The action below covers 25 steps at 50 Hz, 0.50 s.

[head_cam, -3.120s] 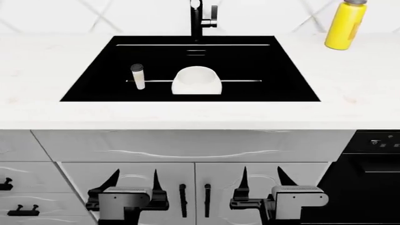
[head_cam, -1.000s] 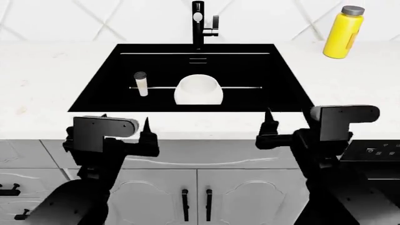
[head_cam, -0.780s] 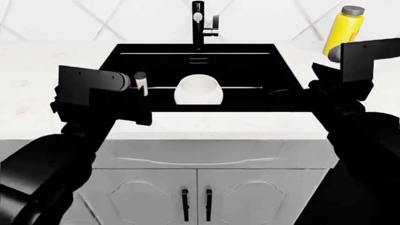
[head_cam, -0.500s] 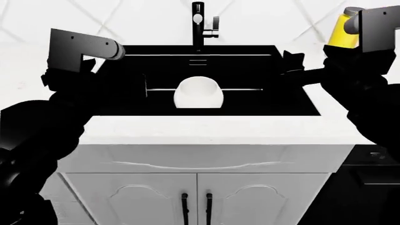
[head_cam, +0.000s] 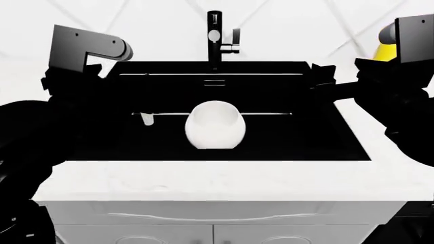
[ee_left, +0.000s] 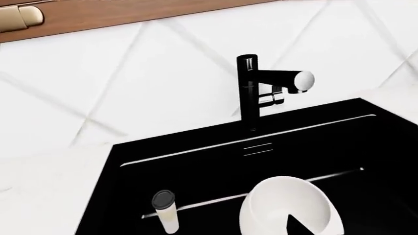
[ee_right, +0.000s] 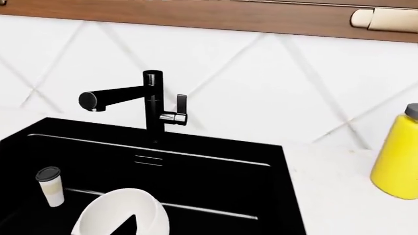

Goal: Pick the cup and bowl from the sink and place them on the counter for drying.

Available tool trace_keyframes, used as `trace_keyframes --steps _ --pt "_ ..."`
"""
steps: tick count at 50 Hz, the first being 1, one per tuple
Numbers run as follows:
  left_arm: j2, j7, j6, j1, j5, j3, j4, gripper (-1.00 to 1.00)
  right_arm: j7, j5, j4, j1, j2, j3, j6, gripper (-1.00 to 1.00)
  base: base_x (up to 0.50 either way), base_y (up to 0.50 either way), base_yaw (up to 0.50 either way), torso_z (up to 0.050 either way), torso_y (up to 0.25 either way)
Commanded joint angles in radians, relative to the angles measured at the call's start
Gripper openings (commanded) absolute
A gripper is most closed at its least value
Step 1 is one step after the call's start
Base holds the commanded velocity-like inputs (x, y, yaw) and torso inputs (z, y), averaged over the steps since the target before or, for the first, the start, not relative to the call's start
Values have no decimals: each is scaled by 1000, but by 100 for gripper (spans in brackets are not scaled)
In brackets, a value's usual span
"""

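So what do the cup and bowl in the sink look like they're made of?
The large plain white rounded bowl looks like glazed ceramic, or possibly plastic: smooth, unmarked and opaque. The small cream cylindrical cup with a dark grey rim looks matte, perhaps ceramic or plastic. Being renders, neither is certain.

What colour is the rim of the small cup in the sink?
Dark grey, on the small cream-white cylindrical cup; clearest in the right wrist view.
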Motion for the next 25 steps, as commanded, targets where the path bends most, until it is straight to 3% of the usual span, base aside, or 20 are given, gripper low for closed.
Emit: trace_keyframes --steps 1,25 --pt "-10 0 1 10 -9 5 -6 100 9 17 -3 -12 5 9 14 100 387 0 0 0 0" --pt "-22 -7 25 36 -16 13 -14 100 31 30 4 -13 5 -14 24 100 382 0 0 0 1"
